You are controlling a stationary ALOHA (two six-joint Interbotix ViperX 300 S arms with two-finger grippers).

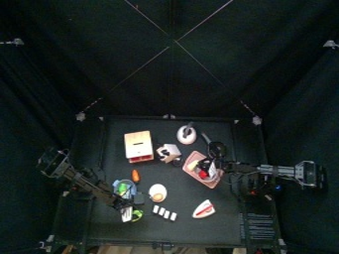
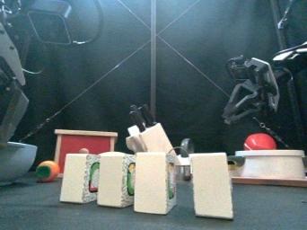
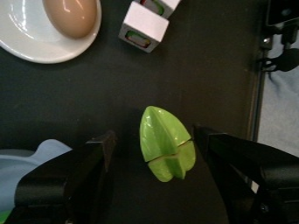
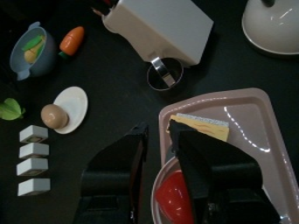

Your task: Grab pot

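Pot point(image 4: 31, 46) seemingly far from right gripper point(image 4: 160, 144).

four white blocks point(image 2: 144, 184) front | right claw point(image 2: 246, 97) raised, partly shut

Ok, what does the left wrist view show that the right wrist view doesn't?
Only left wrist: the left gripper, open, either side of the green lump. Only right wrist: the pot in clear view beside a carrot, the knife block, the pink tray, and the partly shut right gripper. Both: that lump, the egg on its cream plate, and the white blocks.
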